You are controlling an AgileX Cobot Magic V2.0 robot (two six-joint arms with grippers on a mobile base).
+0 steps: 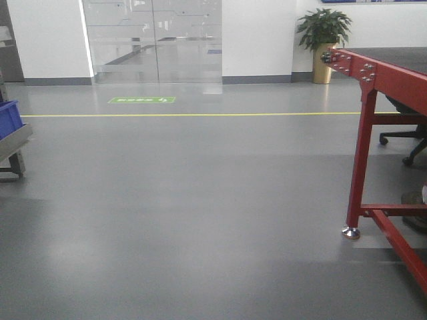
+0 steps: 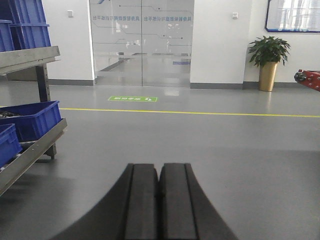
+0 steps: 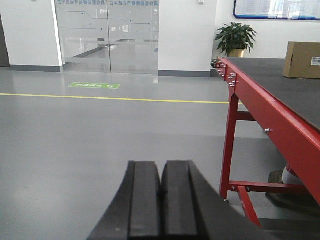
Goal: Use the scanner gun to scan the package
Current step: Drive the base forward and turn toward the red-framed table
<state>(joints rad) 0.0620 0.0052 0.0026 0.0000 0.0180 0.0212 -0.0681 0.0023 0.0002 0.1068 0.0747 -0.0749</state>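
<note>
A brown cardboard package [image 3: 302, 59] stands on the far part of the red-framed table [image 3: 260, 107], seen only in the right wrist view. No scanner gun shows in any view. My left gripper [image 2: 159, 170] is shut and empty, held above the grey floor, pointing at the glass doors. My right gripper [image 3: 163, 167] is shut and empty, above the floor to the left of the table, well short of the package. Neither gripper shows in the front view.
The red table [image 1: 373, 73] fills the right of the front view, with an office chair [image 1: 410, 137] behind it. A metal rack [image 2: 30, 145] with blue bins [image 2: 32, 120] stands at the left. Glass doors [image 1: 157, 40] and a potted plant [image 1: 323, 40] are at the far wall.
</note>
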